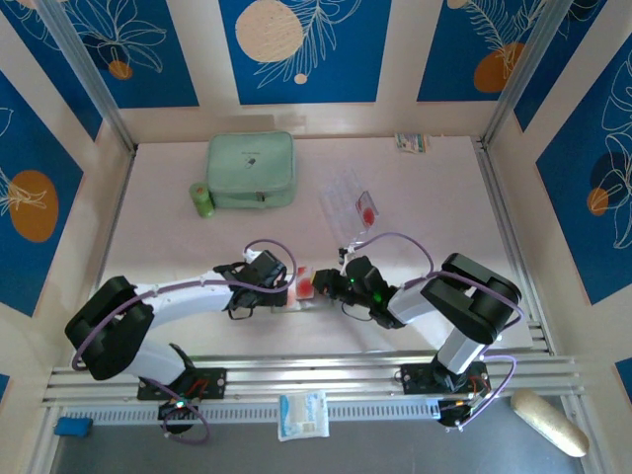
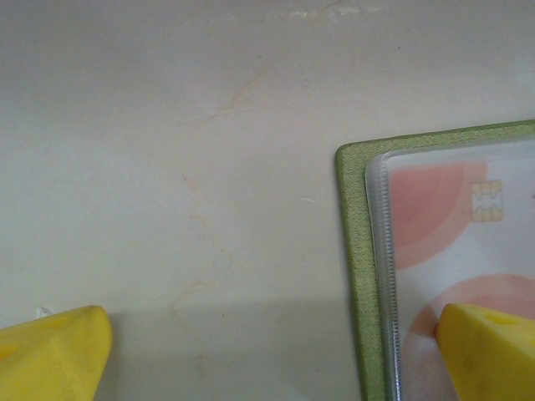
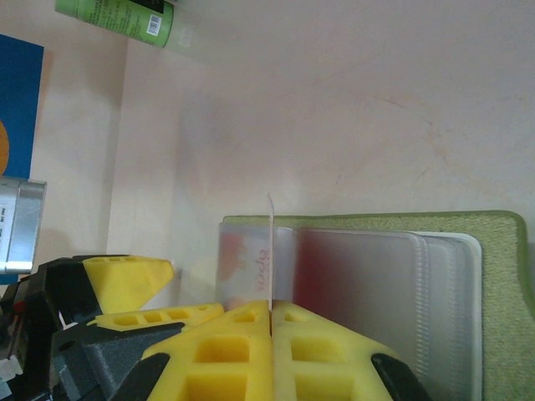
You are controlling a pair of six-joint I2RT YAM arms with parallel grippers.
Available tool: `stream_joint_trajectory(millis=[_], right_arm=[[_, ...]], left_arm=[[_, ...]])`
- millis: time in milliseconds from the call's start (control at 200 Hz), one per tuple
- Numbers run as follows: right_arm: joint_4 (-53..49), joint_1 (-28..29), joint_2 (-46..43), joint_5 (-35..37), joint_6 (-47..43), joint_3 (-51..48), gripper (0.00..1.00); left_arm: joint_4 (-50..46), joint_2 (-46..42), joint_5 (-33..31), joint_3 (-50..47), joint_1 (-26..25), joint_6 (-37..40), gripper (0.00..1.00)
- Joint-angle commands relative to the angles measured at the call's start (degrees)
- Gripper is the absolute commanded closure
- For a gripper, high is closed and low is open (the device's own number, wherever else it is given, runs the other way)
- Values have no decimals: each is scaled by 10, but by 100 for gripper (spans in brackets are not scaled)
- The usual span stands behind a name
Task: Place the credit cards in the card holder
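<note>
Over the card holder (image 3: 493, 251), your right hand (image 3: 272, 311) clenched a card (image 3: 270, 251) edge-on; left hand (image 2: 272, 347) was spread, one finger (image 2: 489, 351) on it. Judged: card needed sliding square into the pocket (image 3: 359, 276).

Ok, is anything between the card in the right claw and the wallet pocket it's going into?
Nothing visible does. The right claw is shut on a credit card, held edge-on just above the clear pockets of the open card holder. The left claw is open, one finger over the pocket page near a corner, seemingly off to the side.
</note>
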Motion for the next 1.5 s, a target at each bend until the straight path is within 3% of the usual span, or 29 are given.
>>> stream_joint_trajectory(millis=[0, 1495], right_arm=[[18, 1, 7, -10, 4, -7, 100], [19, 24, 37, -1, 26, -27, 100]], left_arm=[[-18, 2, -9, -15, -4, -5, 0], [-23, -3, -11, -9, -5, -4, 0]])
